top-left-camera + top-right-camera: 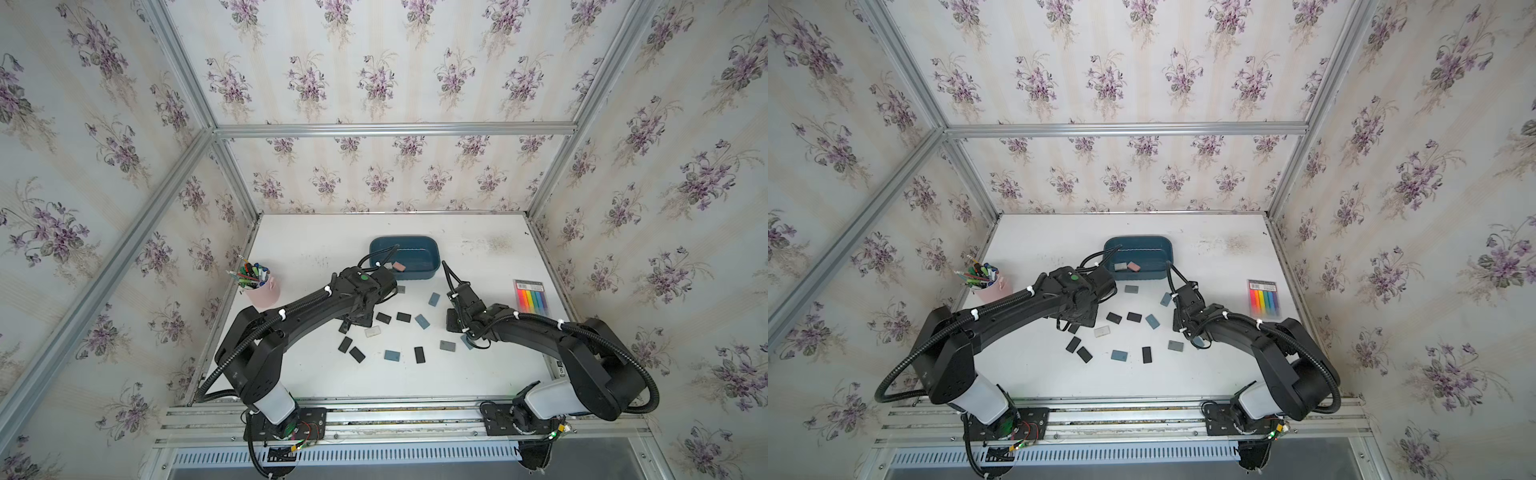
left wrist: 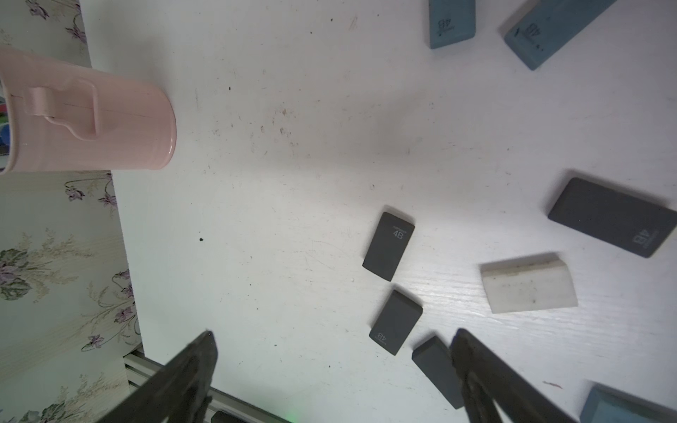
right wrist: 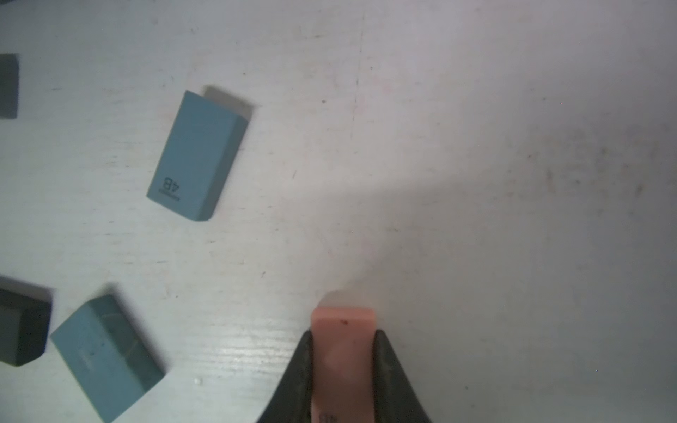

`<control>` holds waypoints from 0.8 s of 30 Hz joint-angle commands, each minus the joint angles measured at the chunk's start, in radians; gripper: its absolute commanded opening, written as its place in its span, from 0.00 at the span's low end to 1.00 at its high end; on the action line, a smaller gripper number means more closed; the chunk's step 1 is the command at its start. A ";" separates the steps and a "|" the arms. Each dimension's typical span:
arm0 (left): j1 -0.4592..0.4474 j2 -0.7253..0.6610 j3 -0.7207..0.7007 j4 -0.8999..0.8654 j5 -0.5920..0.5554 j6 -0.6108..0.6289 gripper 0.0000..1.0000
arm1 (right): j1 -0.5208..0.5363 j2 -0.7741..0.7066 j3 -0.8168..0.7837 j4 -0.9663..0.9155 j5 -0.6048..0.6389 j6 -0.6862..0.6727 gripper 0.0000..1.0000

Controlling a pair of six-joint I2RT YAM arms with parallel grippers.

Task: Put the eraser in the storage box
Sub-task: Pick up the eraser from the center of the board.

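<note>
In the right wrist view my right gripper (image 3: 343, 335) is shut on a pink eraser (image 3: 342, 318), which stands on edge between both fingers, low over the white table. The storage box (image 1: 434, 259) (image 1: 1169, 257) is a teal tub at the back middle, holding a pink eraser (image 1: 399, 266) and a grey one (image 1: 388, 264). My left gripper (image 2: 334, 333) hangs open over the table with nothing between its fingers. A dark eraser (image 2: 436, 370) lies just beside one finger. Both top views hide the right gripper's jaws under its wrist (image 1: 461, 316).
Several dark, blue and grey erasers and one white eraser (image 1: 372, 331) lie scattered between the arms. A pink pen cup (image 1: 262, 293) (image 2: 88, 121) stands at the left edge. A pack of coloured markers (image 1: 532, 299) lies at the right.
</note>
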 commanded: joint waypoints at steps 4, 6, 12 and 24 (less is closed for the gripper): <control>-0.001 -0.014 -0.011 -0.006 -0.024 -0.008 0.99 | 0.004 -0.010 0.023 -0.186 -0.078 0.025 0.24; -0.001 -0.017 -0.011 -0.006 -0.025 -0.009 0.99 | 0.004 -0.014 0.043 -0.194 -0.075 0.022 0.24; 0.000 -0.025 -0.020 -0.007 -0.029 -0.013 0.99 | 0.004 -0.016 0.109 -0.227 -0.049 0.006 0.23; -0.001 -0.063 -0.046 0.008 -0.048 -0.032 0.99 | -0.003 0.005 0.391 -0.325 0.002 -0.073 0.23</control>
